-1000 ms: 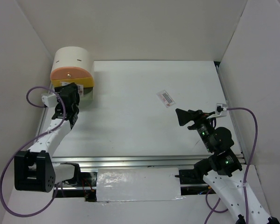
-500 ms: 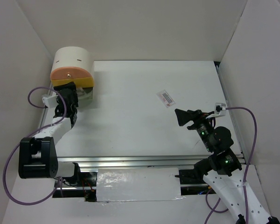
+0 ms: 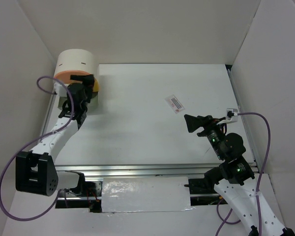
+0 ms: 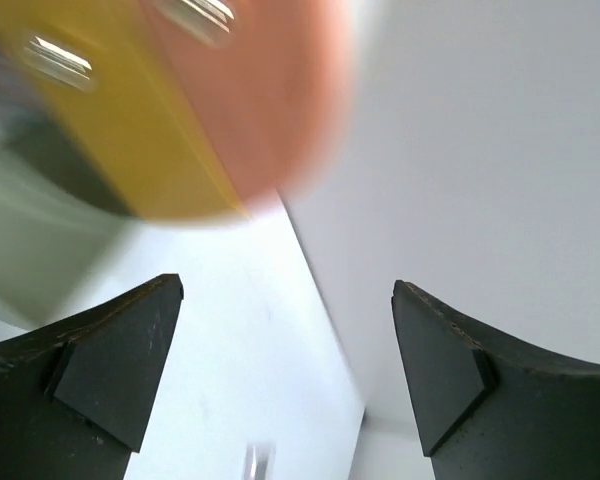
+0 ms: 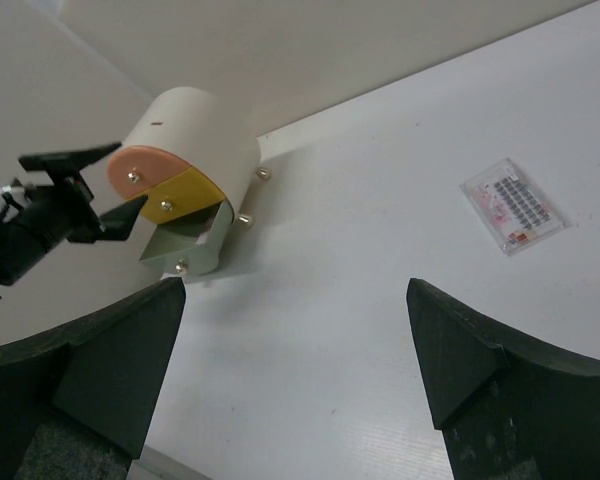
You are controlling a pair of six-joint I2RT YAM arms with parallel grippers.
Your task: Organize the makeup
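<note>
The makeup sachet (image 3: 174, 103) is lying flat and alone on the table (image 3: 137, 142), right of centre and well apart from the drawer box (image 3: 74, 63) in the far left corner; it is the only piece of makeup showing in any view. No palettes or pencils are appearing on the surface, so the task is probably nearing its end, though I cannot tell whether anything is sitting inside the box. The right wrist view is showing the box's lowest compartment (image 5: 185, 245) standing open beneath the pink and yellow fronts, with its contents hidden. The left gripper (image 3: 81, 83) is hovering right at the front of the box with its fingers spread wide and nothing between them – the left wrist view is showing a blurred pink and yellow front past them. The right gripper (image 3: 188, 124) is hanging near the sachet on its near side, apart from it, fingers also spread wide and carrying nothing. What is left, by my reading, is picking up this sachet, carrying it to the box and closing the compartment.
</note>
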